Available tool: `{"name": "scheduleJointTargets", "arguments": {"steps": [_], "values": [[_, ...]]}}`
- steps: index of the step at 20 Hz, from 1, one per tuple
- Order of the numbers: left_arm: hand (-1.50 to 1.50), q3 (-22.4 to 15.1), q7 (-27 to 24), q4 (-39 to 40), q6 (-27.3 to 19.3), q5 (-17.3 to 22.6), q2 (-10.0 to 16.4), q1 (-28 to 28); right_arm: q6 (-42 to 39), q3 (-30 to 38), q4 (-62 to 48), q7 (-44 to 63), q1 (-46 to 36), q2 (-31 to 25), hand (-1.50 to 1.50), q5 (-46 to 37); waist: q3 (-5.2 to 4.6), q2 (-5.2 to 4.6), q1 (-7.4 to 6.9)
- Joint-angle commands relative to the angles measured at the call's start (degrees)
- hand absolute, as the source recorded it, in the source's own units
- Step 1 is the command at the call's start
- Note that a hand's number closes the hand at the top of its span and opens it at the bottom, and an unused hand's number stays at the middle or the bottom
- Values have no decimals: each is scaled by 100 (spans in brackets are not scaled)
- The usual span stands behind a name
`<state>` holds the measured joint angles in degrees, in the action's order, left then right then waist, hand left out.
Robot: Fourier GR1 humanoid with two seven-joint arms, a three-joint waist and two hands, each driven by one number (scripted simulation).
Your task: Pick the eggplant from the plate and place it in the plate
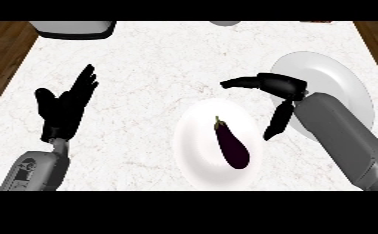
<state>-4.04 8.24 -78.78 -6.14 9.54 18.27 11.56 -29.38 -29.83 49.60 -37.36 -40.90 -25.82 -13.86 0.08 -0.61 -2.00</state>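
A dark purple eggplant [231, 144] lies lengthwise on a white plate [196, 143] at the lower middle of the marble counter. A second, larger white plate [336, 78] sits to the right and further back, with nothing on the part that shows. My right hand [277, 84] hovers between the two plates, just up and right of the eggplant, fingers held together, thumb hanging down beside the near plate's right rim; it holds nothing. My left hand [65, 107] rests open at the left, fingers up.
A grey-and-black appliance [74, 29] stands at the back left corner. A small grey object [224, 23] shows at the back edge. Wooden floor borders the counter [148, 68] on the left and right.
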Motion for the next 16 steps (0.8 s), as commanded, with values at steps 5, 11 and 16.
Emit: {"name": "scheduleJointTargets", "arguments": {"steps": [5, 11, 16], "values": [[0, 198, -105, -4, 67, -17, 19, -158, -448, -658, -100, 56, -480, 365, -150, -792, -11, 58, 125], [0, -48, -226, -249, -79, -265, -306, -480, -271, -1004, -475, -256, -674, 216, -150, -1518, -6, 48, 85], [0, 222, -88, -266, 70, -224, -150, -400, 145, -1113, -143, 46, -422, 291, -150, -2178, -8, 64, 159]]}}
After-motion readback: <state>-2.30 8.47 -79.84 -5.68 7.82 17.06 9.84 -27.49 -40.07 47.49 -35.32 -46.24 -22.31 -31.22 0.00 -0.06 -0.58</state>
